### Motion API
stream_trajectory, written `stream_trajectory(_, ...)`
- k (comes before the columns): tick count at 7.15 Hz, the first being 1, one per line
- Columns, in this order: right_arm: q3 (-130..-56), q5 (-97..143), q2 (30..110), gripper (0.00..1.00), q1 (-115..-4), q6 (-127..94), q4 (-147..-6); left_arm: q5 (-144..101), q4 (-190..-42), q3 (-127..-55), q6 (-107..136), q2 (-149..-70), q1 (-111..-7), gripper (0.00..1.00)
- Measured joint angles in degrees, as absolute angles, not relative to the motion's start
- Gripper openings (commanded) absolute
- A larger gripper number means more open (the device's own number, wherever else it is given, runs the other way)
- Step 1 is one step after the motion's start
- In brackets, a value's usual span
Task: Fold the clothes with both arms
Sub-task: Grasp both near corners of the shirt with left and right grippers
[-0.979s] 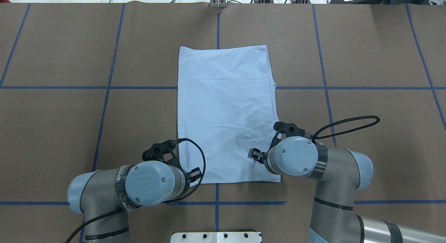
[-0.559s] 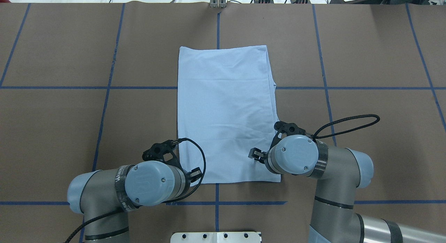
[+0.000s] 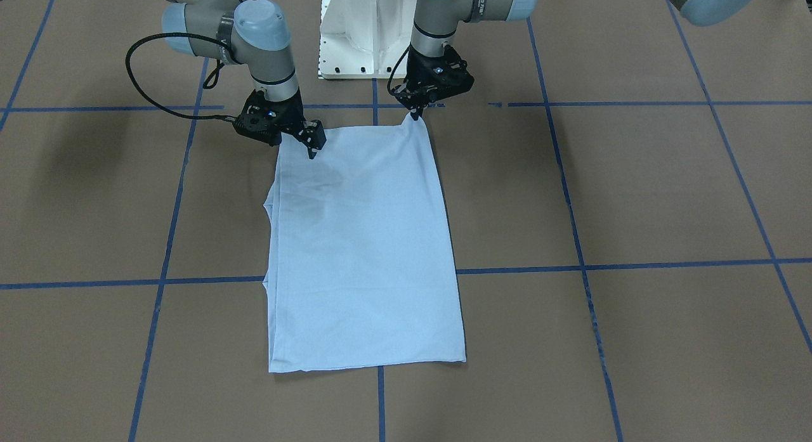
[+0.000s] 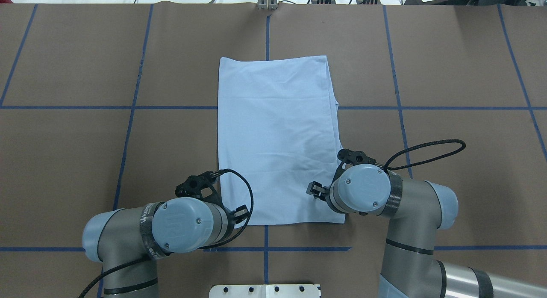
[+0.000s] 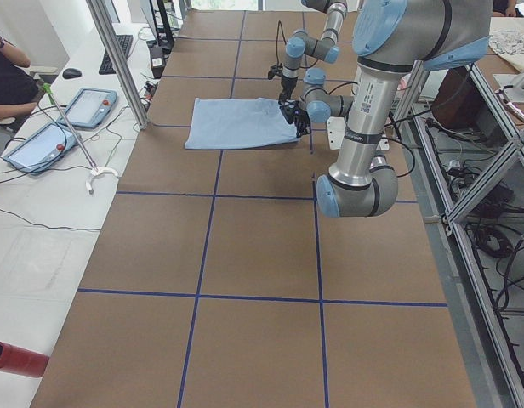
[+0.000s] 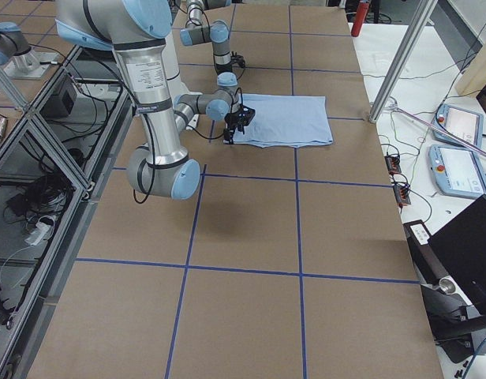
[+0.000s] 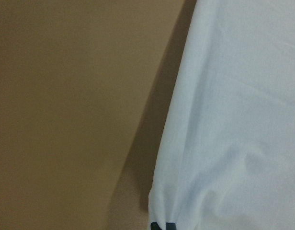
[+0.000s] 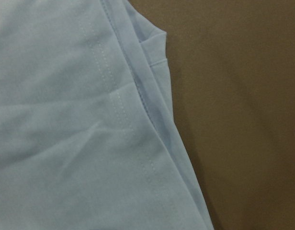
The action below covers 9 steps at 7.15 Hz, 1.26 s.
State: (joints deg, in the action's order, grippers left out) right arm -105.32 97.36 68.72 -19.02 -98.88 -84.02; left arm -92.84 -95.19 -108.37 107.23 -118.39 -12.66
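Left claw [image 3: 415, 114]: clenched on the near-left corner of the shirt [image 3: 361, 252]. The cloth rises to a small peak at my tips.
Right claw [image 3: 311, 149]: tips down on the cloth near the near-right corner. Open, not yet clenched.
Shirt: folded to a long narrow rectangle, flat on the bench [image 3: 634, 195], short edge toward me.
Step (judged): taking both near corners to carry them to the far edge.
Risk 1: right claw catches only the top layer and the fold splits. Cause: stacked edges on that side.
Risk 2: uneven lift skews the fold. Cause: one corner held, the other not yet.
Front view: shows the peak at the left corner. Overhead hides it under my left arm [image 4: 183, 223].
Right wrist view: stitched hems step out along the edge, layers not aligned. Overhead gives only a slight bulge there.
Left wrist view: shadow under the shirt's edge, so I judge it lifted.
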Motion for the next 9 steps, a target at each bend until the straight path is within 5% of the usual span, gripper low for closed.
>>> stream_trajectory(3,-105.3,97.8,68.8,0.88,-19.1,-98.9,-84.1,-92.9,-95.3,-108.4,107.2,-118.4,-12.7,0.00)
stream_trajectory(9,-105.3,98.5,68.8,0.01,-19.2,-98.9,-84.0,-92.9,-95.2,-108.4,107.2,-118.4,-12.7,0.00)
